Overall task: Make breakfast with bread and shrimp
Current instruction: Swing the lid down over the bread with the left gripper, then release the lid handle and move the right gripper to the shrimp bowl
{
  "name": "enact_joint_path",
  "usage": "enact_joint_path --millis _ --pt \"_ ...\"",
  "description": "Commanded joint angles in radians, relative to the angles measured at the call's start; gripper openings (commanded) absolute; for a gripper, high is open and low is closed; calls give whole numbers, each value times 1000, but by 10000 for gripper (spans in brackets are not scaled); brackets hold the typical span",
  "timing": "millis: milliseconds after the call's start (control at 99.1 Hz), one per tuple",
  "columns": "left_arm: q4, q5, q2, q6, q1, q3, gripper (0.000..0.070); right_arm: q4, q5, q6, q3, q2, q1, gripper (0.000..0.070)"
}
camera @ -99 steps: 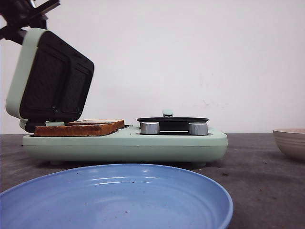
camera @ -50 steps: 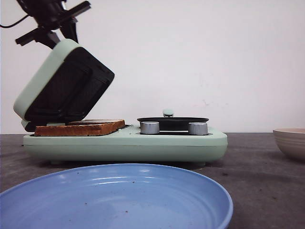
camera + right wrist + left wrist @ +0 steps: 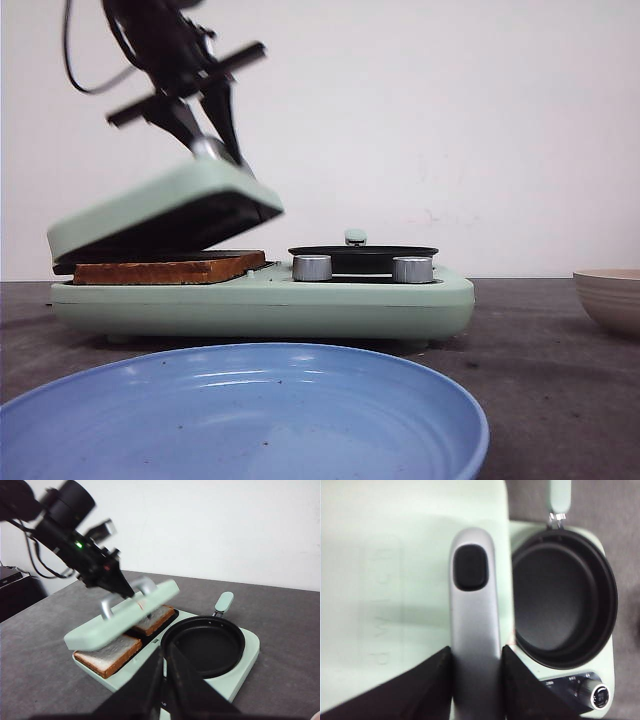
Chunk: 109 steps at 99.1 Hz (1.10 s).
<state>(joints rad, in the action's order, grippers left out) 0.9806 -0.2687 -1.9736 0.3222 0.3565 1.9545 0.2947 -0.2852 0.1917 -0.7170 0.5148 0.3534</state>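
Two slices of bread (image 3: 112, 652) lie side by side on the lower plate of the mint-green sandwich maker (image 3: 260, 305); the front view shows their brown crust (image 3: 165, 270). The maker's lid (image 3: 160, 205) hangs tilted a little above them, nearly down. My left gripper (image 3: 476, 665) is shut on the lid's silver handle (image 3: 475, 605), and it also shows in the front view (image 3: 215, 150). My right gripper (image 3: 165, 652) is shut and empty, held in the air in front of the maker. No shrimp is in view.
A black round pan (image 3: 205, 645) with a green handle sits on the maker's right half, behind two silver knobs (image 3: 313, 267). A blue plate (image 3: 240, 420) lies closest to the camera. A beige bowl (image 3: 610, 295) stands at the right edge.
The lid has swung down from almost upright to nearly flat over the bread, with my left gripper moving right and down on its handle.
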Motion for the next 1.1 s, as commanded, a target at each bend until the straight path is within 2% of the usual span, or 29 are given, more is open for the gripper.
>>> enact_joint_path --millis 0,101,161,252,373,444,626,918,959,1009,1090 --pt "-80 -60 -53 -106 26 34 0 -13 -2 14 -3 2 6 0" --pt "-79 -60 -87 -109 38 34 8 -12 -2 15 -3 -1 6 0" --pt "-79 -61 -99 -112 41 34 61 -10 -2 15 -3 -1 6 0" --pt "-85 -60 -103 -112 43 34 181 -8 -3 17 -3 -1 6 0" --pt "-97 -65 -95 -111 43 35 422 -2 -3 20 -3 -1 6 0" --pt "-91 -75 -86 -111 43 37 477 2 -3 22 -3 -1 6 0" --pt "-68 -79 -37 -109 43 57 475 5 2 22 -3 -1 6 0" --pt "-41 -77 156 -126 43 66 458 8 58 38 -3 0 4 0" --pt "-29 -71 187 -144 43 66 398 9 74 39 -3 0 4 0" --pt "-10 -58 233 -182 43 66 265 10 103 48 -3 0 4 0" --pt "10 -44 294 -230 43 66 96 8 175 88 -3 0 4 0"
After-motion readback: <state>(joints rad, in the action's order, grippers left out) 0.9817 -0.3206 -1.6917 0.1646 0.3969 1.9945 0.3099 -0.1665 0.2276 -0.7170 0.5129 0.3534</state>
